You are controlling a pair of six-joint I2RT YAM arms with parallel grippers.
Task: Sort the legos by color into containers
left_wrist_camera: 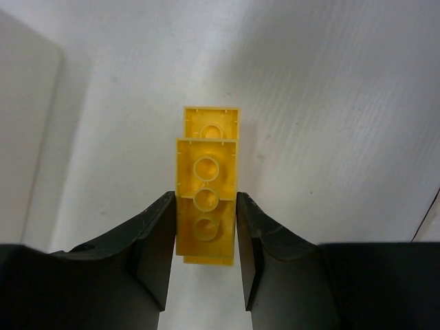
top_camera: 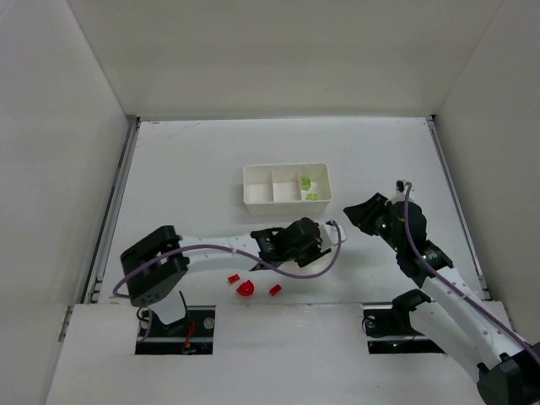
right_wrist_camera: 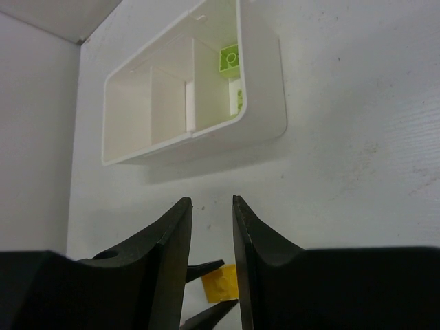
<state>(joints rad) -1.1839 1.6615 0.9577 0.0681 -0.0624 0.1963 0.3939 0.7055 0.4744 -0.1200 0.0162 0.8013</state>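
My left gripper (left_wrist_camera: pixel 205 199) is shut on a yellow lego brick (left_wrist_camera: pixel 206 179), gripped by its long sides with its hollow underside facing the camera. A second yellow edge (left_wrist_camera: pixel 212 122) sticks out beyond it. From above, the left gripper (top_camera: pixel 323 242) sits below the white three-compartment tray (top_camera: pixel 285 166). Two light-green pieces (top_camera: pixel 307 184) lie in the tray's right compartment. Three red bits (top_camera: pixel 245 288) lie near the left arm. My right gripper (right_wrist_camera: pixel 212 203) hangs with its jaws slightly apart and nothing between them. It points at the tray (right_wrist_camera: pixel 261 117), and the yellow brick (right_wrist_camera: pixel 221 283) shows below it.
White walls enclose the table on three sides. The tray's left and middle compartments (right_wrist_camera: pixel 168 96) hold nothing. The right gripper (top_camera: pixel 356 213) hovers just right of the tray's near corner. A purple cable (top_camera: pixel 295 272) loops under the left wrist.
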